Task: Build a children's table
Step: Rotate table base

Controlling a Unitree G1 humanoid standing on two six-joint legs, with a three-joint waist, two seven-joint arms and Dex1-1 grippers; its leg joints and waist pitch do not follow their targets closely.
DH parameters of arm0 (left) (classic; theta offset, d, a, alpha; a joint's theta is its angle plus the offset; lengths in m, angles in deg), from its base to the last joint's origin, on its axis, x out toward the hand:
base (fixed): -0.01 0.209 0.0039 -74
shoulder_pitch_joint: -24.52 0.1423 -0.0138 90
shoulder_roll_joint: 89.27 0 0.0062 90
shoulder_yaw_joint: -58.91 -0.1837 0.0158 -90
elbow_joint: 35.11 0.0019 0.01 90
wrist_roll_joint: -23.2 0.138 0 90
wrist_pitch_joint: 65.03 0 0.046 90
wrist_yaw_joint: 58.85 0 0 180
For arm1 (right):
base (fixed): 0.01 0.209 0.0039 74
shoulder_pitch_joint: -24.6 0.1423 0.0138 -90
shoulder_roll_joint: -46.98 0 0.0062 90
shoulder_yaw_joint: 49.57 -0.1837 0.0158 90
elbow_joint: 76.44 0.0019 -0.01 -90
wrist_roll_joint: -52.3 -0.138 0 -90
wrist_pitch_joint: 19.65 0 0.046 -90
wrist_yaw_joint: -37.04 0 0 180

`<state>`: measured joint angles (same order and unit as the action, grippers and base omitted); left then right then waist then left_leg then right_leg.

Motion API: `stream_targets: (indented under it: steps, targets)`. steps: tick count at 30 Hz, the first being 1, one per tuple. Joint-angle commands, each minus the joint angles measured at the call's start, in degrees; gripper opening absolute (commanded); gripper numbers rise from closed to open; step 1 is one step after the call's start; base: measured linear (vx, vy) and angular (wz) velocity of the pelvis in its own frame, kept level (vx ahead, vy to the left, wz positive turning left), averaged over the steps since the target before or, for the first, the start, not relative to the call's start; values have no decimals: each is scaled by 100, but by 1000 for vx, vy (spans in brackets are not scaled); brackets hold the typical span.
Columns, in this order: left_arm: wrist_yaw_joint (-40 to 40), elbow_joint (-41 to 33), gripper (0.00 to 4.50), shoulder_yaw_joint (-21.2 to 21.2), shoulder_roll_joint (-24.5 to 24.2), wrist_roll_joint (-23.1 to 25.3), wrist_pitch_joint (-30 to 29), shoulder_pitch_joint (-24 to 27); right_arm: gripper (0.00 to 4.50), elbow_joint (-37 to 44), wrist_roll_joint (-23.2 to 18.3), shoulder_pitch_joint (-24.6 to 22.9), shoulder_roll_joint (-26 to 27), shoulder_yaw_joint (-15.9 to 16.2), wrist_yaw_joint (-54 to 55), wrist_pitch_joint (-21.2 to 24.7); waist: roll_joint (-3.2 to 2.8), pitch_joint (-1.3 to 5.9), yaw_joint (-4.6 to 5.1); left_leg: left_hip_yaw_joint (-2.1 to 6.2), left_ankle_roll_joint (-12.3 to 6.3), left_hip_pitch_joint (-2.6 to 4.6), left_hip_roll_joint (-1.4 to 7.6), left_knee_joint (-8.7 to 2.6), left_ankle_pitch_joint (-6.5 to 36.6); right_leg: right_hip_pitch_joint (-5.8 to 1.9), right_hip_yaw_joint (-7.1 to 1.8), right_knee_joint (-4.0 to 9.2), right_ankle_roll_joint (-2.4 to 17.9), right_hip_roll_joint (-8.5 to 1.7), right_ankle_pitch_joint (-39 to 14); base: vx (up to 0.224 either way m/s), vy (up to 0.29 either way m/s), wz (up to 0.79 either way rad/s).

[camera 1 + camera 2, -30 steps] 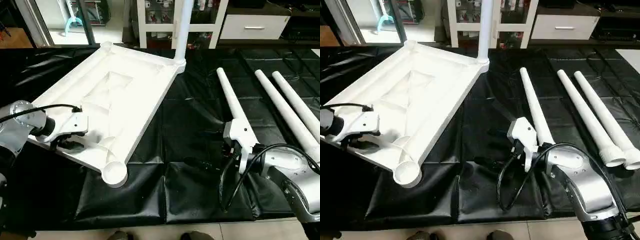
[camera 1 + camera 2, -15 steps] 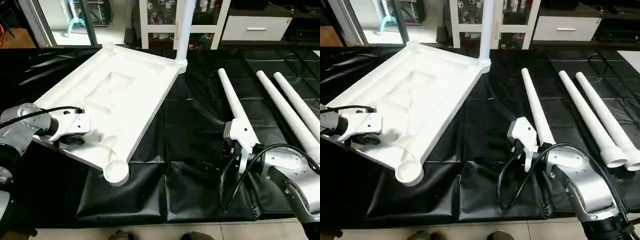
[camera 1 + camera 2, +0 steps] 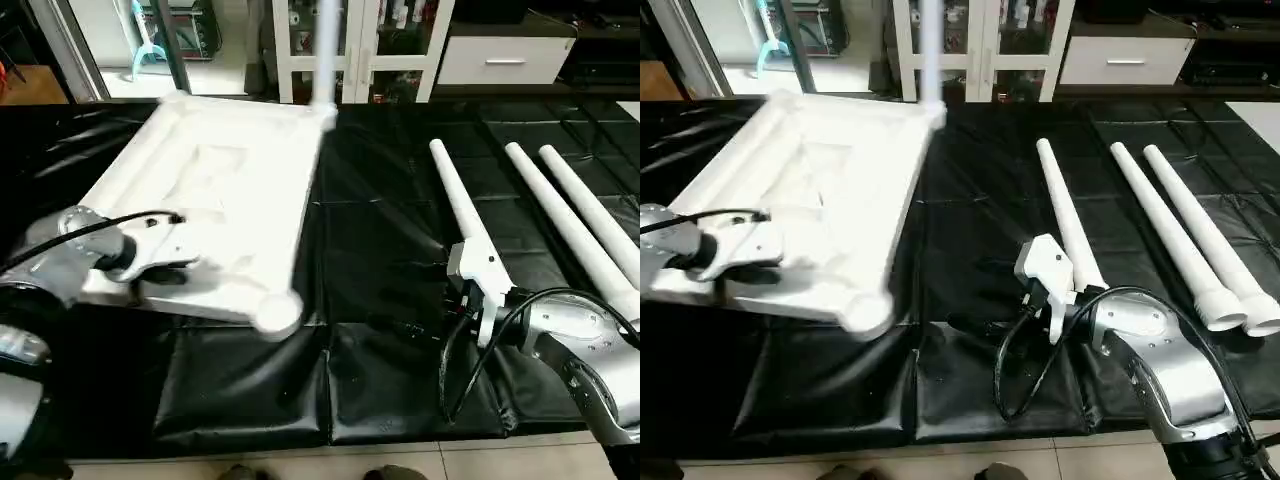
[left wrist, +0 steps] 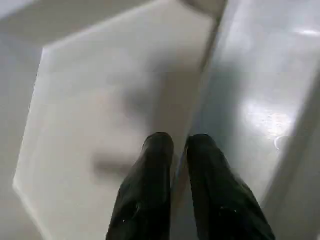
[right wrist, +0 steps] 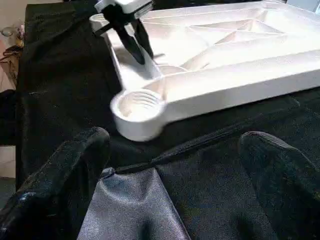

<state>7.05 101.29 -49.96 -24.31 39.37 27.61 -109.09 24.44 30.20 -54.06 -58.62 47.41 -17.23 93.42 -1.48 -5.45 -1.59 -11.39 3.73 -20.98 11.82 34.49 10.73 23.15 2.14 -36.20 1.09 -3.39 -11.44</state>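
Your table top (image 3: 235, 190) sits in the upper left of the head view, ribbed underside up, on the black sheet (image 3: 380, 260). It looks motion-blurred. One leg (image 3: 323, 50) stands upright in its far corner socket, top centre of the frame. The empty near corner socket (image 3: 275, 312) is lower centre-left.

Left gripper (image 4: 172, 145) is at the top's near left edge, left-middle of the head view. In the left wrist view its fingers (image 4: 155, 165) are pressed nearly together with a thin white rib in the slit between them, so it is pinching the table top.

Right gripper (image 5: 175, 165) hovers low over the sheet, lower right of the head view, fingers (image 5: 70, 170) spread wide, nothing between them. It points toward the empty socket (image 5: 137, 107).

Three loose legs lie flat on the right: one (image 3: 462, 205) just beside the right wrist, two more (image 3: 565, 225) (image 3: 595, 215) side by side further right, well apart from the top.
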Motion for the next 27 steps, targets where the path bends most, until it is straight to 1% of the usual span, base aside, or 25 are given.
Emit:
stream_targets:
  steps: [1, 2, 3, 4, 5, 7, 8, 10, 11, 12, 14, 18, 19, 20, 22, 23, 24, 25, 26, 27]
  targets:
    - [153, -40, 38, 54, 39, -202, -254, 180, 450, 59, 13, 25, -41, -19, -28, -42, 1, 362, 0, 115, 1, 79, 151, -433, 1309, -228, -285, 514, 1321, -412, -1202, 0, 0, 0]
    - [352, -366, 34, 79, 83, -337, -496, 320, 450, 56, 7, 27, -37, -18, -31, -41, -1, 365, 5, 114, -19, 79, 152, -434, 1264, -229, -285, 503, 1341, -409, -1096, 0, 0, 0]
    - [435, -559, 18, 75, 97, -401, -584, 406, 450, 53, 9, 28, -36, -17, -31, -45, -1, 366, 11, 110, -26, 79, 153, -434, 1257, -229, -284, 497, 1354, -404, -1049, 0, 0, 0]
    - [435, -559, 18, 75, 97, -401, -584, 406, 450, 53, 9, 28, -36, -17, -31, -45, -1, 368, 13, 108, -37, 76, 150, -431, 1240, -231, -284, 494, 1367, -403, -1007, 0, 0, 0]
    - [441, -751, 13, 87, 130, -446, -741, 484, 450, 51, 7, 29, -34, -17, -31, -45, -4, 371, 21, 102, -61, 81, 153, -429, 1227, -234, -283, 487, 1393, -402, -933, 0, 0, 0]
    - [437, -793, 4, 89, 140, -455, -773, 501, 450, 51, 8, 28, -33, -16, -30, -47, -5, 363, 18, 98, -92, 82, 143, -426, 1237, -225, -281, 506, 1377, -391, -979, 0, 0, 0]
    - [424, -923, 4, 95, 170, -481, -873, 557, 450, 48, 13, 25, -29, -12, -26, -54, -16, 382, 16, 104, -69, 82, 153, -429, 1248, -244, -280, 495, 1378, -402, -982, 0, 0, 0]
    - [399, -1382, 4, 107, 241, -521, -1232, 757, 450, 45, 20, 19, -18, -3, -18, -63, -6, 374, 23, 102, -56, 94, 169, -435, 1286, -233, -280, 500, 1399, -405, -999, 0, 0, 0]
    - [401, -1408, 4, 106, 240, -521, -1249, 772, 450, 46, 21, 18, -17, -2, -17, -64, -7, 364, 23, 104, -65, 90, 163, -437, 1309, -226, -279, 513, 1388, -400, -1074, 0, 0, 0]
    - [430, -1717, 4, 101, 215, -525, -1454, 941, 450, 51, 30, 8, -12, 6, -7, -74, -12, 364, 17, 107, -47, 94, 170, -443, 1353, -226, -284, 523, 1351, -407, -1204, 0, 0, 0]
    - [437, -1811, 4, 87, 168, -496, -1527, 1011, 450, 41, 36, 14, -8, 7, 2, -75, -10, 360, 17, 100, -51, 101, 154, -439, 1405, -210, -280, 545, 1300, -391, -1335, 0, 0, 0]
    - [476, -2208, 4, 80, -32, -477, -1773, 1271, 450, -22, 67, 50, 15, -9, 72, -58, -2, 367, 32, 110, -29, 101, 146, -446, 1479, -208, -278, 559, 1194, -385, -1541, 0, 0, 0]
    - [508, -2355, 4, 72, -107, -475, -1823, 1368, 450, -73, 99, 79, 41, -23, 145, -49, -5, 374, 37, 121, -9, 97, 159, -454, 1440, -212, -280, 545, 1196, -398, -1510, 0, 0, 0]
    - [513, -2448, 4, 71, -157, -459, -1825, 1436, 450, -123, 132, 113, 71, -41, 221, -48, -4, 373, 49, 124, -18, 81, 153, -454, 1426, -216, -277, 545, 1194, -397, -1499, 0, 0, 0]
    - [492, -2586, 4, 83, -230, -430, -1768, 1537, 450, -225, 204, 187, 146, -88, 403, -66, 12, 375, 83, 123, -15, 84, 144, -454, 1455, -204, -272, 552, 1181, -386, -1548, 0, 0, 0]
    - [514, -2756, 4, 125, -286, -453, -1656, 1628, 450, -339, 271, 283, 244, -161, 643, -56, 4, 376, 129, 127, -1, 72, 134, -452, 1438, -203, -268, 547, 1195, -386, -1547, 0, 0, 0]
    - [595, -2835, 28, 169, -290, -551, -1709, 1650, 450, -397, 279, 335, 285, -201, 722, -61, 6, 386, 145, 128, -2, 67, 130, -452, 1404, -216, -266, 541, 1197, -381, -1514, 0, 0, 0]
    - [687, -2913, 42, 204, -314, -636, -1749, 1662, 450, -466, 226, 397, 314, -260, 762, 1, 20, 381, 144, 111, -22, 87, 130, -440, 1388, -194, -271, 553, 1197, -370, -1468, 0, 0, 0]
    - [754, -2980, 53, 225, -341, -691, -1797, 1670, 450, -509, 206, 438, 330, -300, 798, 25, 12, 389, 142, 115, -25, 85, 131, -435, 1356, -204, -274, 527, 1225, -378, -1401, 0, 0, 0]
    - [845, -3075, 53, 250, -382, -761, -1872, 1681, 450, -565, 187, 491, 349, -353, 851, 49, 4, 386, 141, 114, -36, 79, 131, -441, 1319, -202, -275, 526, 1238, -373, -1345, 0, 0, 0]
